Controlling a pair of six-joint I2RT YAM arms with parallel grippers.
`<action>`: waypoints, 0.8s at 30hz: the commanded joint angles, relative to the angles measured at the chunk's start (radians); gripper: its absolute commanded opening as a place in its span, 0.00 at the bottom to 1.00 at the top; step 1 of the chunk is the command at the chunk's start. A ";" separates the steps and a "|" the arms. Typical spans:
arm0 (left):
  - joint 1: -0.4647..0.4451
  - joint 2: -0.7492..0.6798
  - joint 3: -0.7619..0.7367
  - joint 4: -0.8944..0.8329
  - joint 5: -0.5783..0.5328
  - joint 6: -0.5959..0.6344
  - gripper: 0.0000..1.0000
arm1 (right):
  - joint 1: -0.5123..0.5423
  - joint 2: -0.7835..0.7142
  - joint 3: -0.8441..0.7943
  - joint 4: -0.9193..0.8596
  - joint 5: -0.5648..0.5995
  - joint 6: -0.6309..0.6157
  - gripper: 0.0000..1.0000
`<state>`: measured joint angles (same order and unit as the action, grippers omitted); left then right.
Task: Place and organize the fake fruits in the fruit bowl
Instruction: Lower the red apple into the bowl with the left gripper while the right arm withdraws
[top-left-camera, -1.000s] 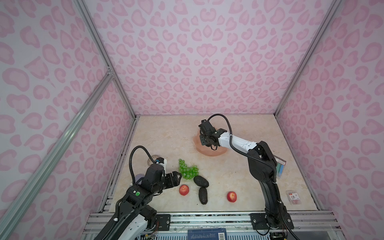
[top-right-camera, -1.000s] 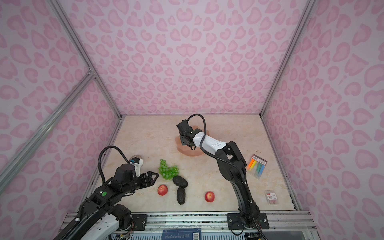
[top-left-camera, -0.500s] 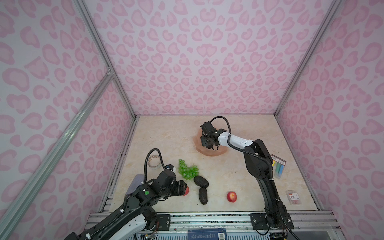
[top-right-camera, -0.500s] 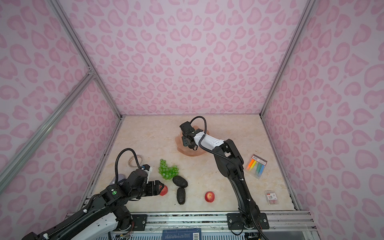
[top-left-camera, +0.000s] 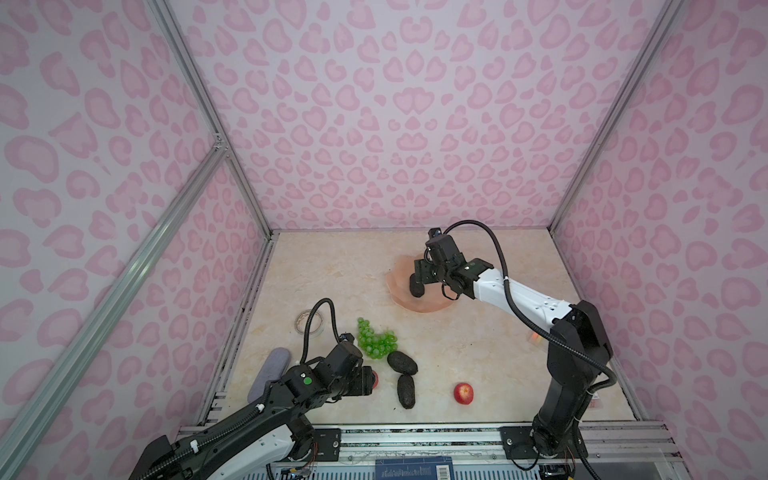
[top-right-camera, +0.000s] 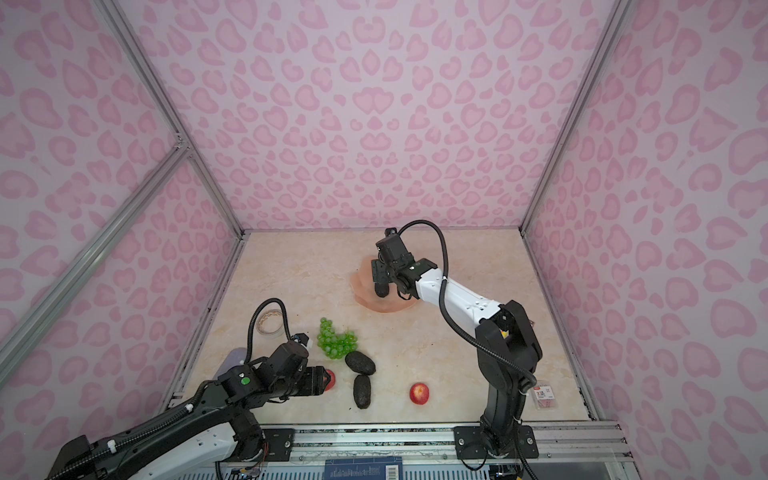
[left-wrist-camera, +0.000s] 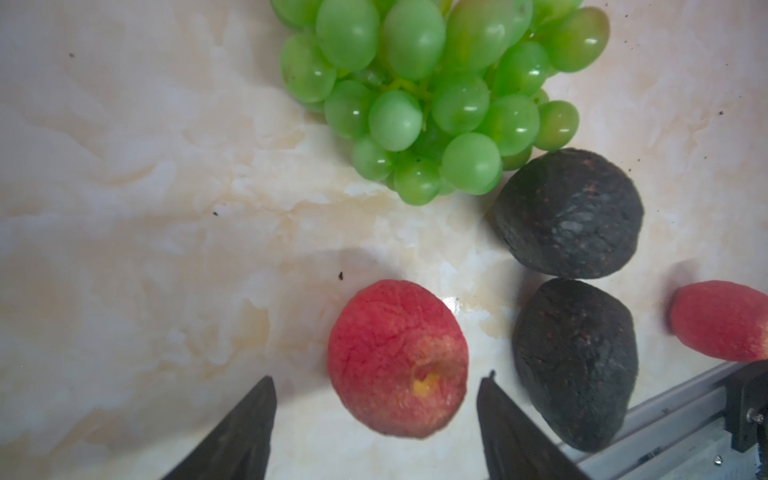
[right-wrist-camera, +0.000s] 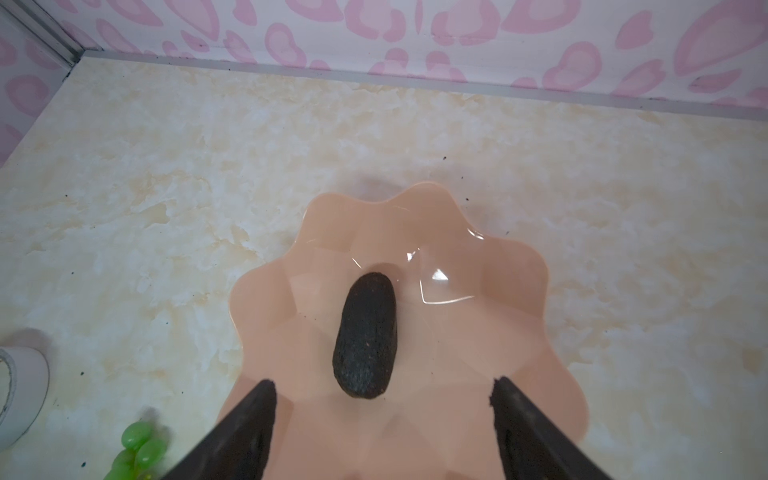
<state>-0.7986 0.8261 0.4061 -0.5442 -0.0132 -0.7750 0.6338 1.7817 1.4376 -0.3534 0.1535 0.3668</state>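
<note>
Top view: fruit bowl (top-left-camera: 415, 306) stood far centre, one avocado (top-left-camera: 417, 287) inside. Grapes (top-left-camera: 376, 343), loose avocados (top-left-camera: 402, 362) and second peach (top-left-camera: 464, 393) lay near.
Left wrist: left gripper (left-wrist-camera: 377, 378) was open and empty, straddling the near peach (left-wrist-camera: 397, 359). An off-centre squeeze might roll it away.
Right wrist: right gripper (right-wrist-camera: 384, 382) was open and empty above the avocado. A low retreat might knock it.

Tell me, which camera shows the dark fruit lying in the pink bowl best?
The right wrist view: the whole dark fruit lies unobstructed in the pink bowl. In both top views it is small and partly hidden by the right hand. The left wrist view misses it.
</note>
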 joint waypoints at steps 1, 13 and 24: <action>0.000 0.023 0.005 0.043 -0.033 0.010 0.74 | -0.002 -0.059 -0.065 0.037 0.023 0.027 0.82; -0.001 0.049 0.026 0.057 -0.046 0.040 0.43 | -0.003 -0.201 -0.220 0.067 0.070 0.057 0.82; 0.003 0.127 0.323 0.061 -0.079 0.204 0.40 | -0.002 -0.343 -0.379 0.041 0.081 0.096 0.82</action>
<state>-0.7986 0.8894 0.6441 -0.5213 -0.0601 -0.6609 0.6285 1.4792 1.1076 -0.3012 0.2104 0.4347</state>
